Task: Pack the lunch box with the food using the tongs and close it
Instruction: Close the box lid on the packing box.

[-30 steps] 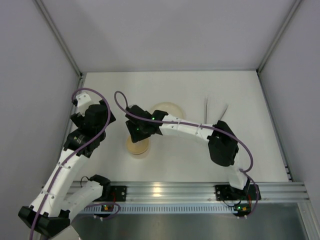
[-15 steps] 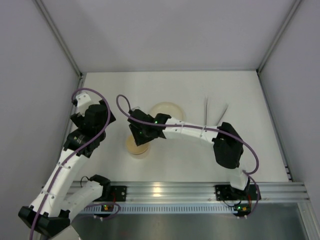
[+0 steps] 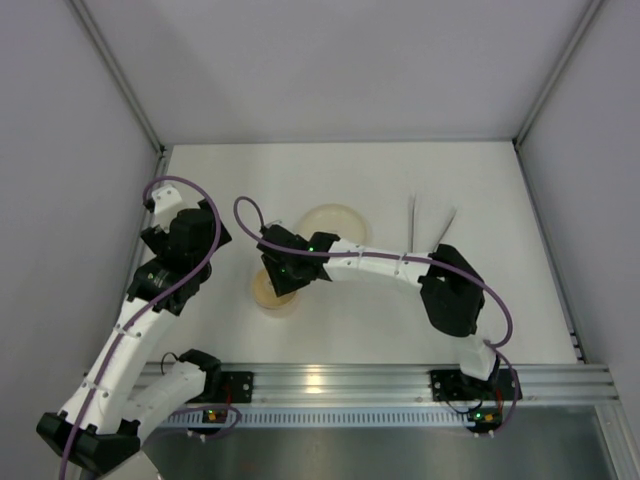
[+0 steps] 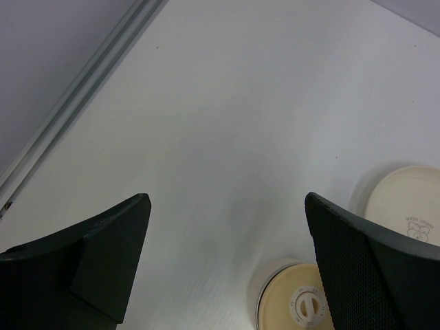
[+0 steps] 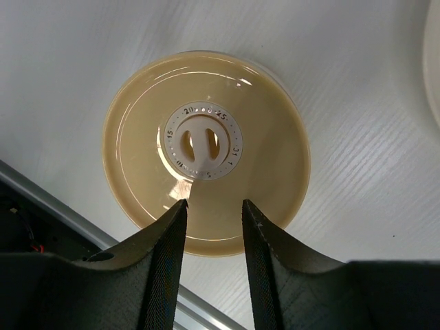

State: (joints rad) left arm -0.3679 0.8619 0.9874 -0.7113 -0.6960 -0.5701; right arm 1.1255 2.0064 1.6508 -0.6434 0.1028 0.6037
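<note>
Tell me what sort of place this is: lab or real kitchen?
Most likely a lab test cell, not a kitchen: a bare white table boxed in by plain grey panels, the left arm and right arm bolted to an aluminium rail, with a lunch box and tongs as props.

A wide, flat, round cream plate (image 3: 335,218) lies on the white matte table (image 3: 350,170), just beyond the right gripper (image 5: 213,203) on its far side, and off to the right of the left gripper (image 4: 227,199), past that gripper's right fingertip. In the left wrist view the plate (image 4: 405,206) bears a small grey printed mark near its edge. Plain grey panel walls (image 3: 330,70) stand beyond both grippers. A ribbed silver aluminium rail (image 3: 330,380) runs along the table's near edge, behind the right gripper.
</note>
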